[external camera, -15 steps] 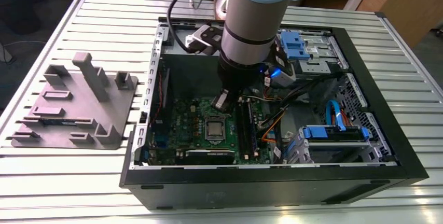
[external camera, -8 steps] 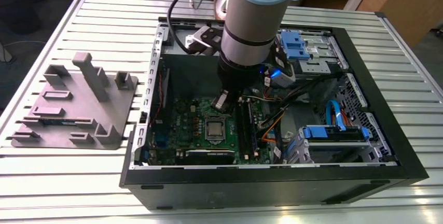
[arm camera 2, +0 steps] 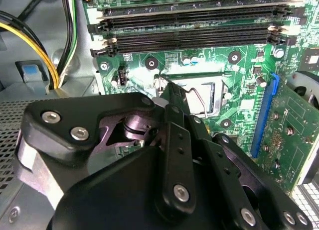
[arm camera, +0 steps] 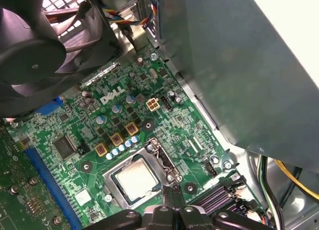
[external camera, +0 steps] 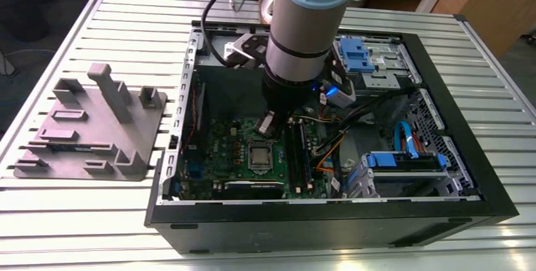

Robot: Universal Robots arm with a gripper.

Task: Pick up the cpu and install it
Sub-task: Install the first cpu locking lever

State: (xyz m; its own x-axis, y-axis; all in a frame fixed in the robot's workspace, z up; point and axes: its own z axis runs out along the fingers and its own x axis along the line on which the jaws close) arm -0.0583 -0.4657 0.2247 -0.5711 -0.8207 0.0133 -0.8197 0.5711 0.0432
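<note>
The cpu (arm camera: 135, 179), a small square chip with a silver-grey top, lies flat in the socket on the green motherboard (arm camera: 114, 120); in the exterior view the cpu (external camera: 260, 156) sits mid-board inside the open computer case (external camera: 335, 221). My gripper (external camera: 266, 125) reaches down into the case just behind the socket. In the first wrist view the gripper (arm camera: 172, 194) has its black fingers pressed together, shut with nothing between them, their tips at the socket's edge beside the chip. In the second wrist view the gripper (arm camera 2: 172, 93) is next to the socket's wire lever (arm camera 2: 198, 98).
A grey plastic tray (external camera: 92, 127) lies on the slatted table at the exterior view's left. Black memory slots (arm camera 2: 189, 26), yellow and black cables (arm camera 2: 55, 56), a black fan (arm camera: 30, 56) and blue drive brackets (external camera: 402, 161) crowd the case around the arm.
</note>
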